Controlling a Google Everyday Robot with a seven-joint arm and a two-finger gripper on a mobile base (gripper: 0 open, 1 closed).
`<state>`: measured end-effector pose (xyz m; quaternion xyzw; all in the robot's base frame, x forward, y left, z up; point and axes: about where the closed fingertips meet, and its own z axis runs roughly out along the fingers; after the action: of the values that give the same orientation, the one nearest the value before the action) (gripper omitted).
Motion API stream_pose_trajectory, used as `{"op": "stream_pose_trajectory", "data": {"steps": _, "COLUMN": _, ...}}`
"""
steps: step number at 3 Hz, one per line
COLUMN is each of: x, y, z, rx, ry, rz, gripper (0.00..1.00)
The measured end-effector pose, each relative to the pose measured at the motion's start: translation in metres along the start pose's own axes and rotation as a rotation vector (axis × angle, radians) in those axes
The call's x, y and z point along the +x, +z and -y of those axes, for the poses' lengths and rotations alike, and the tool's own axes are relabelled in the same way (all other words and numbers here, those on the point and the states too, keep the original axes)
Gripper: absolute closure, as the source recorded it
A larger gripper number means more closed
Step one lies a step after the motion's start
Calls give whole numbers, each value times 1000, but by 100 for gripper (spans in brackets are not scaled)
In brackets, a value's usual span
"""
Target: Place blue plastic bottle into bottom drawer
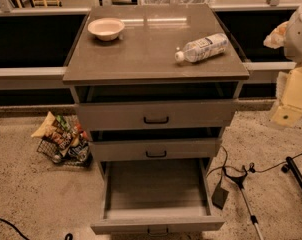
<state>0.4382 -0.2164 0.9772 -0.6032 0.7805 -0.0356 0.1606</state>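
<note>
The blue plastic bottle [202,48] lies on its side on the right part of the grey cabinet top [151,59], with its white cap pointing left. The bottom drawer [156,194] is pulled far out and its inside is bare. My gripper [288,106] hangs at the right edge of the view, beside the cabinet and higher than its top. It is well to the right of the bottle, higher than it, and holds nothing that I can see.
A white bowl [106,28] stands on the cabinet top at the back left. The top drawer [156,115] and middle drawer [156,149] are slightly out. A wire basket of snack bags [63,139] sits on the floor at left. Cables and a wheeled stand [246,189] lie at right.
</note>
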Motion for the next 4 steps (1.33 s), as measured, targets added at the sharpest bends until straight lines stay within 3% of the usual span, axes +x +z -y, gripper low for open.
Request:
{"op": "stream_pose_trajectory", "data": {"steps": 1, "x": 0, "y": 0, "z": 0, "rx": 0, "ry": 0, "rz": 0, "gripper": 0}}
{"op": "stream_pose_trajectory", "data": {"steps": 2, "x": -4, "y": 6, "z": 14, "rx": 21, "ry": -12, "rz": 25, "gripper": 0}}
{"op": "stream_pose_trajectory", "data": {"steps": 3, "x": -24, "y": 30, "z": 68, "rx": 66, "ry": -91, "rz": 85, "gripper": 0}}
{"op": "stream_pose_trajectory", "data": {"steps": 4, "x": -53, "y": 65, "z": 130, "rx": 78, "ry": -197, "rz": 159, "gripper": 0}}
